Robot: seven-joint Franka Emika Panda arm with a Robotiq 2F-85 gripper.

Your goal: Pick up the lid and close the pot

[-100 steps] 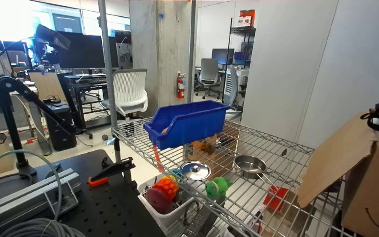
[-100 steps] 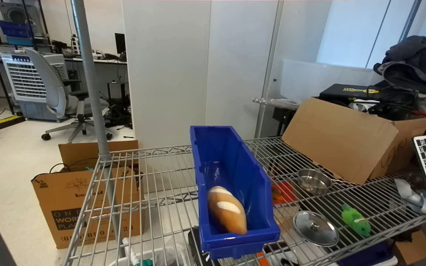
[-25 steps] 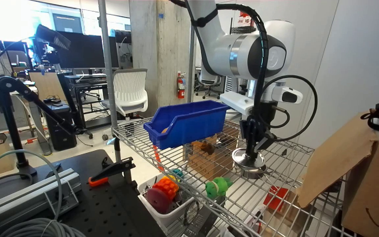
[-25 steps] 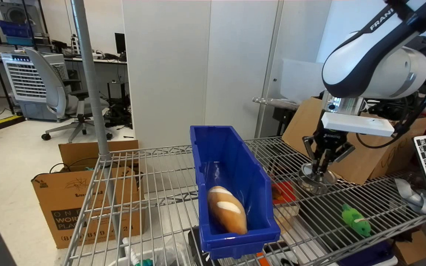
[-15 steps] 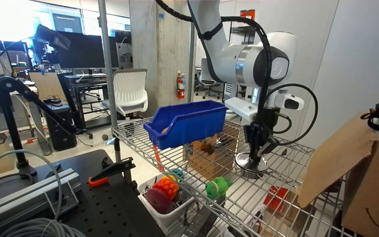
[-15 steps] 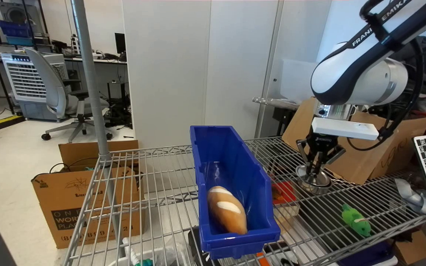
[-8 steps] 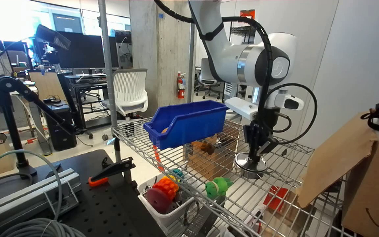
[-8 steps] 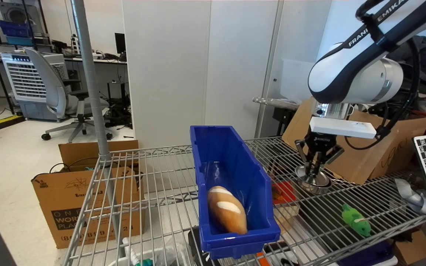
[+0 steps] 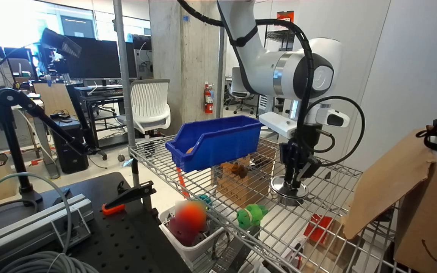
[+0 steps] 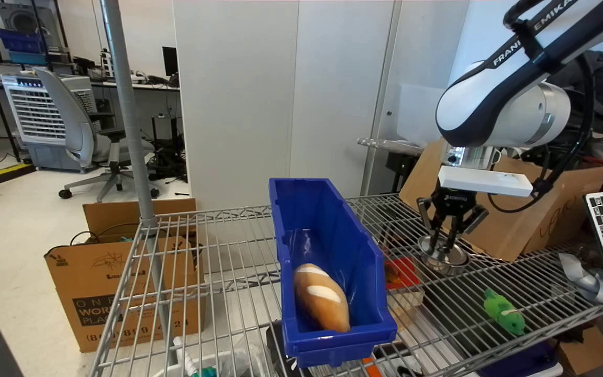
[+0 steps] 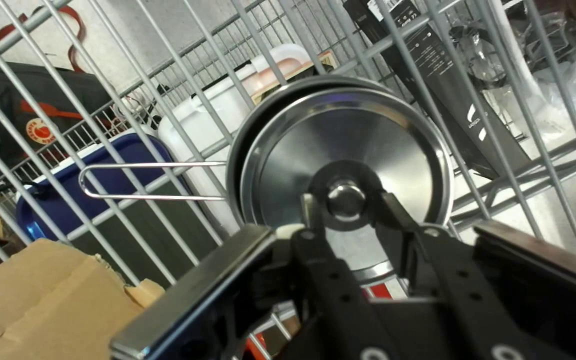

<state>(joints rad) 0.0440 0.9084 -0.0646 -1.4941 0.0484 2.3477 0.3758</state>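
Note:
The silvery lid (image 11: 288, 155) lies over the small steel pot (image 11: 234, 175), a little off centre: a dark crescent of the pot's inside shows on the handle side in the wrist view. Whether it sits flush I cannot tell. In both exterior views the lid (image 9: 278, 185) covers the top of the pot (image 9: 290, 201), with my gripper (image 9: 292, 183) pointing straight down over it. My gripper (image 11: 349, 200) stands partly open, its fingertips on either side of the lid's round knob (image 11: 346, 201) with a gap showing at each side.
The pot's wire handle (image 11: 153, 164) sticks out over the wire shelf. A long blue bin (image 9: 226, 146) holds a toy bread (image 10: 322, 298). A green toy (image 9: 250, 216) lies near the shelf's edge. A cardboard box (image 10: 479, 193) stands close behind the pot.
The lid has gone from the shelf onto the pot, coming down over the last two seconds. Since half a second ago my fingers have spread away from the knob; the arm has hardly moved.

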